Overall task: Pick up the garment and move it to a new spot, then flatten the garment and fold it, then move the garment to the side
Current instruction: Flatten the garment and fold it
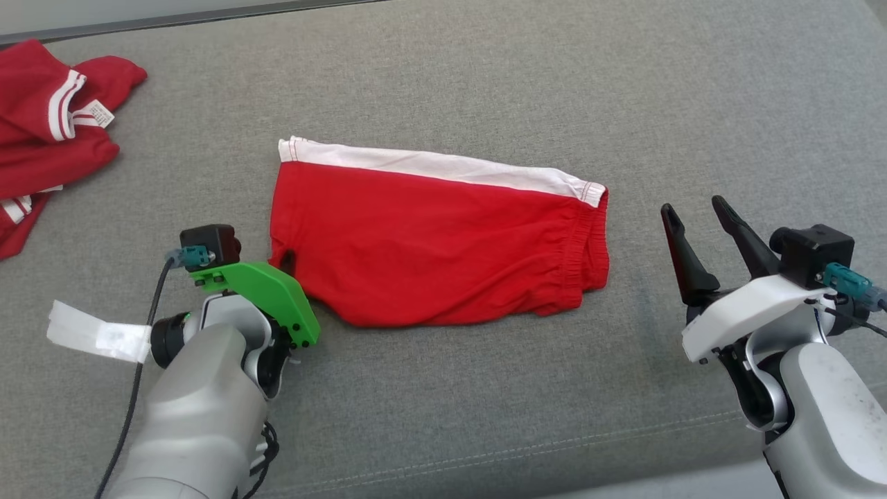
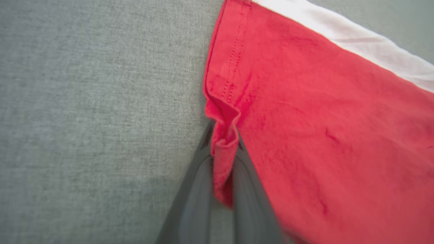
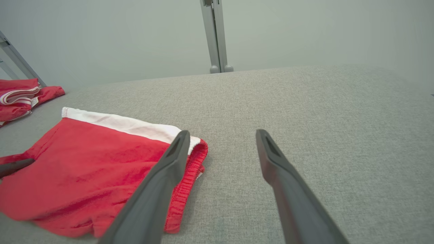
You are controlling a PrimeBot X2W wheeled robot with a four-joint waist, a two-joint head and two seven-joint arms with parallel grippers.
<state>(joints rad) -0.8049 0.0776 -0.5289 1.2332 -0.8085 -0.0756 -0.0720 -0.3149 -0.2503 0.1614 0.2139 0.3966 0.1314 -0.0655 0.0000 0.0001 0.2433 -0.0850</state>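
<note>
I seem to be running this from a robotics test room, not a home. The work surface is a broad grey upholstered pad (image 1: 485, 69) with a stitched seam (image 1: 554, 444) along its near edge, backed by a bare pale wall (image 3: 101, 34). An aluminium frame post (image 3: 214, 34) stands at its far edge. Slanted metal struts (image 3: 18, 56) rise at its far left corner, above a heap of red sportswear (image 1: 41, 125). One pair of red shorts (image 1: 429, 242) lies mid-pad.

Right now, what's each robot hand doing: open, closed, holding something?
Left hand: closed, pinching the edge of the red garment.
Right hand: open, empty, off to the garment's side.
</note>
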